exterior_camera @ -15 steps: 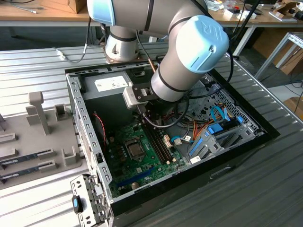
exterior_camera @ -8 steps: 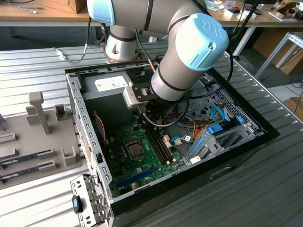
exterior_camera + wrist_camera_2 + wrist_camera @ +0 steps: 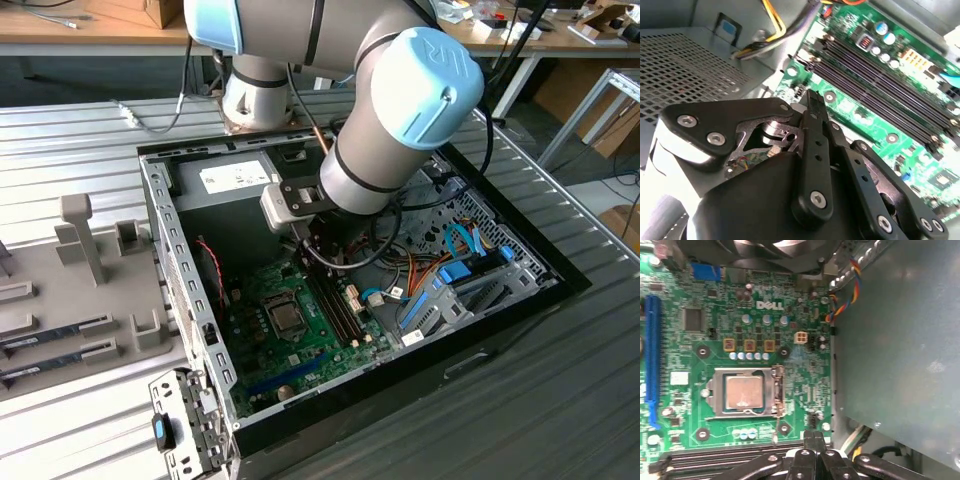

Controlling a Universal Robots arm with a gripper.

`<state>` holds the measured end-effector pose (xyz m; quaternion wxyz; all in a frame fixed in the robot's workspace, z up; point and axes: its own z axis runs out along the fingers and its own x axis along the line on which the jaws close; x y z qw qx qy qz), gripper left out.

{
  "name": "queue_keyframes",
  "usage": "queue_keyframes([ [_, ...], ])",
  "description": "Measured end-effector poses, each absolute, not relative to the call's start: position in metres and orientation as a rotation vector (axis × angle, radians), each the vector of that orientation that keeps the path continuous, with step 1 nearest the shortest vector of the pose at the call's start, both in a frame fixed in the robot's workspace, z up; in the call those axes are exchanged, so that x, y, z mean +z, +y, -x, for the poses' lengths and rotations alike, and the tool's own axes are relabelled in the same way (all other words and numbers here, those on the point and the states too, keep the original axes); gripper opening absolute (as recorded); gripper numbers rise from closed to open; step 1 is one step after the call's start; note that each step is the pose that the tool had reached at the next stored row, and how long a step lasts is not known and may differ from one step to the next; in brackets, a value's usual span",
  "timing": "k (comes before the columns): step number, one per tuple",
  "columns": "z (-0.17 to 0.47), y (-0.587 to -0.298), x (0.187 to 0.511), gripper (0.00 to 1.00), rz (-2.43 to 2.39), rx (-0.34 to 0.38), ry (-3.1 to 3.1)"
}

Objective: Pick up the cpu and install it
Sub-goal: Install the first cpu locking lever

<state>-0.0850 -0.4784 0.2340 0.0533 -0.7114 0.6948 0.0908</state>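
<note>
The cpu (image 3: 744, 392), a silver square chip, lies flat in the motherboard socket (image 3: 742, 393) with a metal retention frame around it. In the exterior view the socket (image 3: 285, 317) sits mid-board inside the open computer case (image 3: 160, 200). My gripper (image 3: 815, 439) hovers above the board beside the memory slots, off to one side of the socket and apart from the chip. Its black fingers (image 3: 813, 102) are pressed together with nothing between them. The arm's wrist covers the gripper in the exterior view.
Black memory slots (image 3: 880, 75) run along the green motherboard (image 3: 300, 350). A blue expansion slot (image 3: 652, 355), the grey power supply (image 3: 900, 340), coloured cables (image 3: 440, 270) and a blue drive bay (image 3: 460, 275) crowd the case. A grey tray (image 3: 70, 310) with memory sticks stands at the exterior view's left.
</note>
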Motion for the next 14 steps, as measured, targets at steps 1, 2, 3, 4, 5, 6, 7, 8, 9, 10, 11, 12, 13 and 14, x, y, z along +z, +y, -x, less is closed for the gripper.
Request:
queue_keyframes([
  [1,0.085,-0.4784,0.234,0.11,2.178,0.246,2.129],
  [2,0.085,-0.4784,0.2341,0.11,2.189,0.226,2.141],
  [3,0.085,-0.4784,0.2341,0.11,2.2,0.206,2.153],
  [4,0.085,-0.4784,0.234,0.11,2.208,0.188,2.162],
  [5,0.0849,-0.4784,0.234,0.11,2.211,0.184,2.164],
  [6,0.085,-0.4784,0.2346,0.11,2.217,0.171,2.172],
  [7,0.0851,-0.4784,0.2353,0.11,2.223,0.16,2.177],
  [8,0.085,-0.4784,0.2355,0.11,2.226,0.155,2.18],
  [9,0.085,-0.4784,0.2356,0.11,2.226,0.155,2.18],
  [10,0.085,-0.4784,0.2359,0.11,2.226,0.155,2.18],
  [11,0.0851,-0.4784,0.2372,0.11,2.226,0.155,2.18],
  [12,0.085,-0.4784,0.2387,0.11,2.226,0.155,2.18],
  [13,0.0851,-0.4784,0.2403,0.11,2.226,0.155,2.18],
  [14,0.0851,-0.4784,0.2416,0.11,2.226,0.155,2.18],
])
